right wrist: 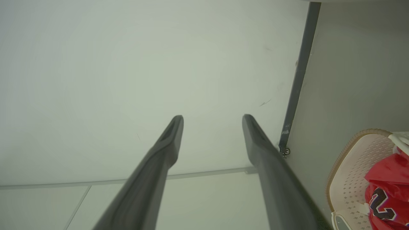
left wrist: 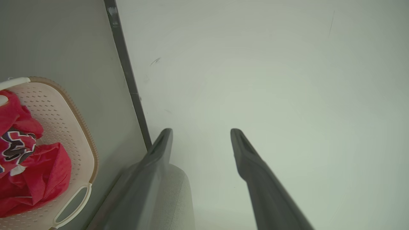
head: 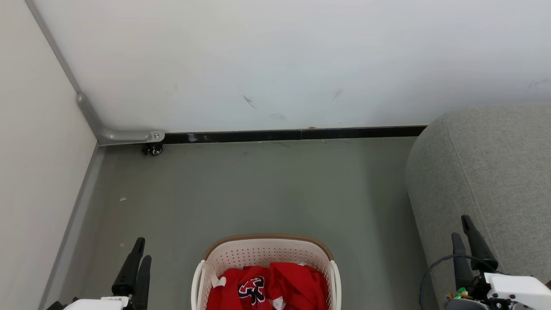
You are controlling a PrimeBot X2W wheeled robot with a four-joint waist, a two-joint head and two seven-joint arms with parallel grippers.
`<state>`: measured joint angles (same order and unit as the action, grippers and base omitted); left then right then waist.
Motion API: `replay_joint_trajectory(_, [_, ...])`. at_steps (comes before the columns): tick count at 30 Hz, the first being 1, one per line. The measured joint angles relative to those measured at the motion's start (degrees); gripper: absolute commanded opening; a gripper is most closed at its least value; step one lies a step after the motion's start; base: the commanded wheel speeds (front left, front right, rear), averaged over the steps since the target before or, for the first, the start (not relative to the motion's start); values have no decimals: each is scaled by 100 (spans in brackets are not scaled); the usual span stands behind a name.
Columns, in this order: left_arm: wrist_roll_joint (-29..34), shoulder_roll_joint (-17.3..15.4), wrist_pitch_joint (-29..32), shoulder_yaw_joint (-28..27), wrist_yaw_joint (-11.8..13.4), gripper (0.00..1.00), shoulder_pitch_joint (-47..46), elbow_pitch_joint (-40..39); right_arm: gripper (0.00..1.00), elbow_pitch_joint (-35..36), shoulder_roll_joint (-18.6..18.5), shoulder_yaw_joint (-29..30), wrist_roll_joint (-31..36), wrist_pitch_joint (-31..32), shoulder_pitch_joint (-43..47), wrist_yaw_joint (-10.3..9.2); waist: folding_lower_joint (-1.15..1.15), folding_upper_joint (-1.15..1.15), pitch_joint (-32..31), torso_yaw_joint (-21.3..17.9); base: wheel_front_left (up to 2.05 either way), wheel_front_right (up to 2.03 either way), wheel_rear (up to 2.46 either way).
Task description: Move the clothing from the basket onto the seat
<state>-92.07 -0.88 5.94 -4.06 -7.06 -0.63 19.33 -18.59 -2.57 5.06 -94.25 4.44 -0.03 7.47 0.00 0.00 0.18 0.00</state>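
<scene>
Grey-green floor [head: 275, 189] runs back to a pale, lightly scuffed wall [head: 275, 64] edged by a black skirting strip [head: 292, 135]. At the near edge of the head view stands the basket [head: 267, 237], with the clothing [head: 297, 280] heaped inside it. The seat [head: 486, 172] rises near the basket on its right. The left gripper [head: 143, 249] hangs to the left of the basket, and the right gripper [head: 459, 227] is in front of the seat's rounded end. Both wrist views show the long dark fingers [left wrist: 258, 179] spread wide with nothing between them.

The step in hand, as I judge it, is the first reach into the basket. Done well, it means bringing one gripper down over the top of the heap, away from the perforated wall. It should close on a raised fold rather than a flat stretch (a pinch of bunched cloth holds better than a skim across the surface). The lift should go high enough that trailing cloth clears the rim before swinging right to the seat.

The clothing is red, thin and slack, crumpled into soft folds, with a black-and-white numeral and white trim showing. The basket is stiff cream plastic pierced with rows of small holes. It is rounded at the corners and banded brown at the rim, with white loop handles. The seat is light-grey woven fabric, plump and round-edged.
</scene>
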Motion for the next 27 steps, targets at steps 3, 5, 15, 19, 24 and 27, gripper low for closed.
replay_joint_trajectory(3, [1,-1,-36,26,0,100,0,-5,100,14,0,-11,0,-19,1,0,0,0,0,0,0,0,0])
replay_joint_trajectory(5, [3,-2,-67,59,0,100,0,-19,100,26,0,-27,4,-51,1,0,0,0,0,0,0,0,0])
replay_joint_trajectory(15, [290,-13,-249,234,0,100,0,-101,100,147,1,-174,257,-221,2,0,1,0,5,2,0,0,0])
replay_joint_trajectory(19, [379,-19,-302,293,0,100,0,-122,100,169,0,-201,412,-255,2,0,2,0,6,3,0,0,0])
replay_joint_trajectory(24, [626,-54,-399,374,0,100,0,-164,100,209,-32,-281,722,-353,2,0,10,0,4,6,0,0,0])
replay_joint_trajectory(27, [800,-79,-454,432,0,100,-1,-194,100,225,-75,-354,980,-401,2,0,20,0,1,9,0,0,0])
